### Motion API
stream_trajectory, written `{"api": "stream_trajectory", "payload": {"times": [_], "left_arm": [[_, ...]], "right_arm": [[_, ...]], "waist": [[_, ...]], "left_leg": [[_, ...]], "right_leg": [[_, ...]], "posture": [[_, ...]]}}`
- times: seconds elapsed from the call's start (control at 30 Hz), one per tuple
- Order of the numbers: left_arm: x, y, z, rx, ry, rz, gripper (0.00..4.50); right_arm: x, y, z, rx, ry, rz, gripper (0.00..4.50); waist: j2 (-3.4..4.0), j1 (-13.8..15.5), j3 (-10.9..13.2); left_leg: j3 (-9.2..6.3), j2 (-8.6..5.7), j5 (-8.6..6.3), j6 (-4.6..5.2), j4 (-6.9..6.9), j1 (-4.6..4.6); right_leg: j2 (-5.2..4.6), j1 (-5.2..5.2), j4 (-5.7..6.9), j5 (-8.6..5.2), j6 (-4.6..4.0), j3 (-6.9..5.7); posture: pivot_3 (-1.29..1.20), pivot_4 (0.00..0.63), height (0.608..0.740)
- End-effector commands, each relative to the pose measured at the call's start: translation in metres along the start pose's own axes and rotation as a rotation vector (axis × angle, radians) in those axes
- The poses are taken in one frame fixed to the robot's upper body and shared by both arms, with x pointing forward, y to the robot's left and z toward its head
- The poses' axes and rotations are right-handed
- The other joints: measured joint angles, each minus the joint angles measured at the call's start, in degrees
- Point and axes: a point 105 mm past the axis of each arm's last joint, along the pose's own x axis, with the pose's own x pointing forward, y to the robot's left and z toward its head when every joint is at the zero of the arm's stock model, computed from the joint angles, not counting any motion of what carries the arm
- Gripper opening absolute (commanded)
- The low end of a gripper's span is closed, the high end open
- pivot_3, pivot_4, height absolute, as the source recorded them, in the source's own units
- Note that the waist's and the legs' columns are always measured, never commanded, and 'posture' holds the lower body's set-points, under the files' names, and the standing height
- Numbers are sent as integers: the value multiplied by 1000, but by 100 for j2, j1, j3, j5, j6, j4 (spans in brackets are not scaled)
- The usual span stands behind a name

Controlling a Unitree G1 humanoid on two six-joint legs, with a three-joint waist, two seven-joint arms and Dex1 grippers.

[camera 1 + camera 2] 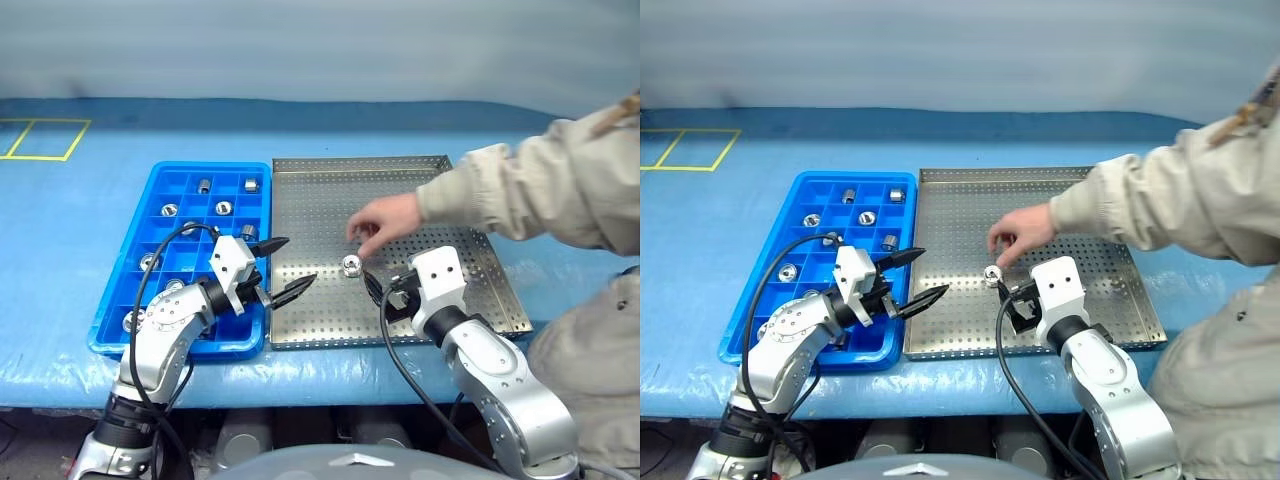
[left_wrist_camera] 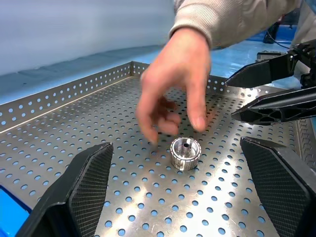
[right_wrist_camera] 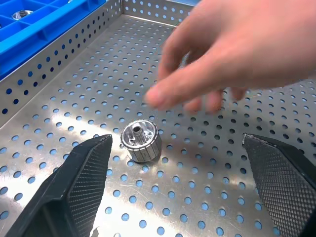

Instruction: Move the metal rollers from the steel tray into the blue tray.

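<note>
One metal roller (image 1: 351, 265) stands upright on the perforated floor of the steel tray (image 1: 320, 200), near its middle front. Several more rollers (image 1: 224, 208) sit in compartments of the blue tray (image 1: 160, 190), which lies against the steel tray's left side. My left gripper (image 1: 301, 260) is open and points right over the seam between the trays, left of the lone roller. On that roller's right my right gripper (image 1: 388, 286) is open and low over the steel tray. Both wrist views show the roller (image 2: 185, 153) (image 3: 141, 140) between empty open fingers, untouched.
A person's hand (image 1: 385, 225) reaches in from the right in a beige sleeve (image 1: 530, 195) and hovers just above and behind the lone roller. The trays rest on a blue table cover (image 1: 70, 220); yellow tape lines (image 1: 45, 140) mark its far left.
</note>
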Motion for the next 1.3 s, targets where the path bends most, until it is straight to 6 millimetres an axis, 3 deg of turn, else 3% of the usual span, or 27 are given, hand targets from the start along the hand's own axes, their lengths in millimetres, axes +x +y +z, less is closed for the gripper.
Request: {"api": "stream_trajectory", "payload": {"times": [0.03,0.23,0.6,1.0,1.1,1.3], "left_arm": [[-2,2,7,22,-26,8,4500],[-2,2,8,22,-32,15,4500],[-1,1,12,25,-38,21,4500],[-3,0,13,20,-41,45,4500],[-3,-1,13,19,-42,51,4500],[-5,1,16,25,-62,98,4500]], "right_arm": [[-1,1,6,-11,-28,3,4481],[7,5,4,-16,-17,15,4481],[49,7,-3,45,-11,-14,4481],[76,10,-31,86,50,-9,4481],[79,12,-34,87,51,2,3928],[79,15,-25,86,23,25,1986]], "waist": [[0,1,0],[0,1,0],[-1,24,0],[0,46,0],[0,57,0],[0,98,0]], "left_leg": [[0,0,0,0,0,0],[0,0,0,0,0,0],[2,-1,1,2,0,-2],[3,0,1,2,-2,0],[4,0,1,2,-3,-1],[4,0,1,2,-3,0]], "right_leg": [[0,0,0,0,0,0],[0,0,0,0,0,0],[0,-2,1,2,1,2],[2,-3,3,3,1,3],[1,-4,2,3,1,4],[1,-3,3,3,1,4]], "posture": [[81,150,740],[87,150,740],[111,150,740],[133,150,740],[140,150,740],[172,150,740]]}}
